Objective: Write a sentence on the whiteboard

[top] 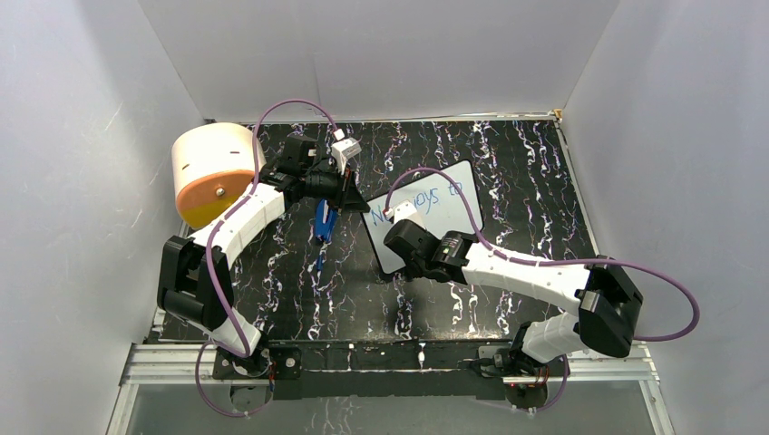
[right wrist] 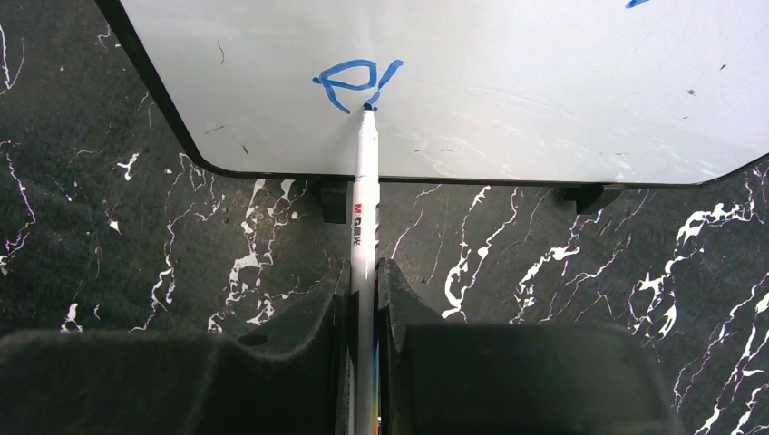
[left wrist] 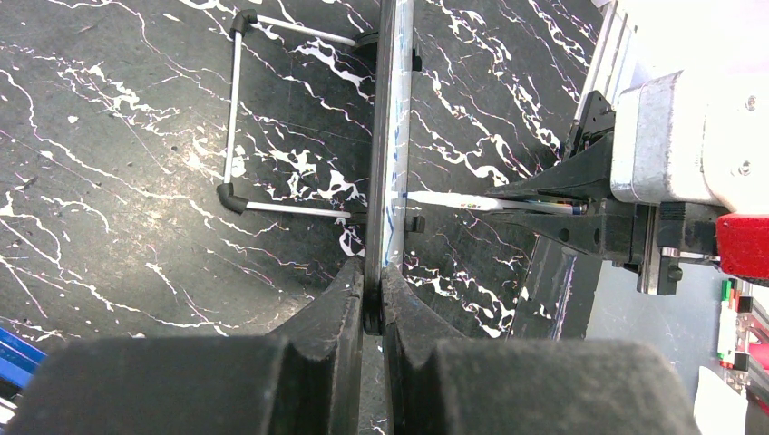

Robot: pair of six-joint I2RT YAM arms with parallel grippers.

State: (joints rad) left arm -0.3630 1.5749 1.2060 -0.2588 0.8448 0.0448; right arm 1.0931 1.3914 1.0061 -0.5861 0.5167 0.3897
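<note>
The whiteboard (top: pixel 446 210) lies tilted at the table's middle, with "joys to" of the blue sentence (top: pixel 440 194) showing on its upper line. My left gripper (top: pixel 356 198) is shut on the board's left edge; in the left wrist view the board (left wrist: pixel 392 127) runs edge-on between the closed gripper (left wrist: pixel 373 272). My right gripper (right wrist: pixel 365 267) is shut on a white marker (right wrist: pixel 365 195). Its tip touches the whiteboard (right wrist: pixel 526 100) just under a fresh blue "e" and a short stroke (right wrist: pixel 355 78) near the board's lower left corner.
A cream and orange cylinder (top: pixel 214 172) stands at the back left. A blue object (top: pixel 324 220) lies on the black marbled table (top: pixel 508 154), left of the board. The board's wire stand (left wrist: pixel 234 109) and black feet (right wrist: pixel 334 201) show. White walls close in three sides.
</note>
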